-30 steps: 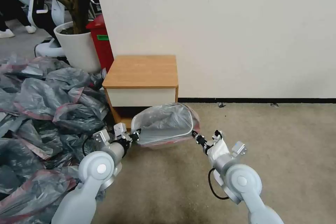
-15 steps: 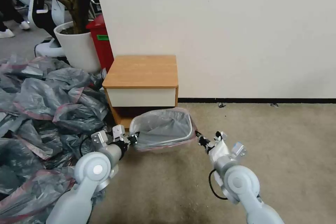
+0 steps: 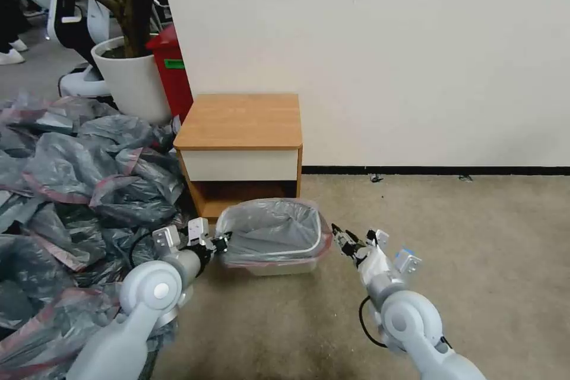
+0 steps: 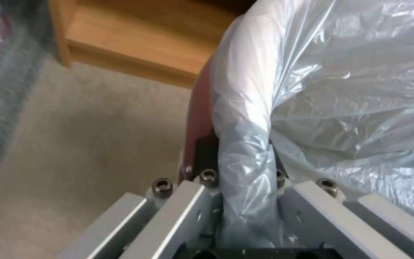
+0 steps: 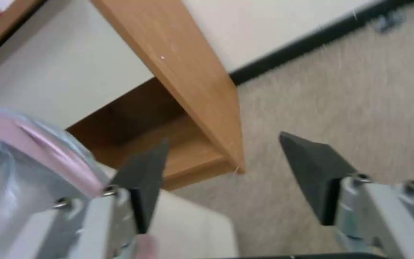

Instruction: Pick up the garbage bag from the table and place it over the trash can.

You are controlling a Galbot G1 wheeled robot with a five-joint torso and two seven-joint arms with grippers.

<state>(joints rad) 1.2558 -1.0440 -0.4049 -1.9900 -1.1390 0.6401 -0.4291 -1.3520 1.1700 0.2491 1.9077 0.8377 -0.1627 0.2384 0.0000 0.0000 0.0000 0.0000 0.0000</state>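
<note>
While left hand [image 3: 222,243] grips garbage bag [image 3: 270,231], right hand [image 3: 343,238] gapes

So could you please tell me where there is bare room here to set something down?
The table top is bare, bordered by the wall behind and the red bin on its left. The carpet right of the trash can and the right pincer is open up to the baseboard. The floor to the left is crowded with a heap of bags, hard against the left pincer.

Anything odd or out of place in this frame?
Yes: a heap of grey bags sprawls across the floor left of the table. The garbage bag itself sits neatly over the trash can.
</note>
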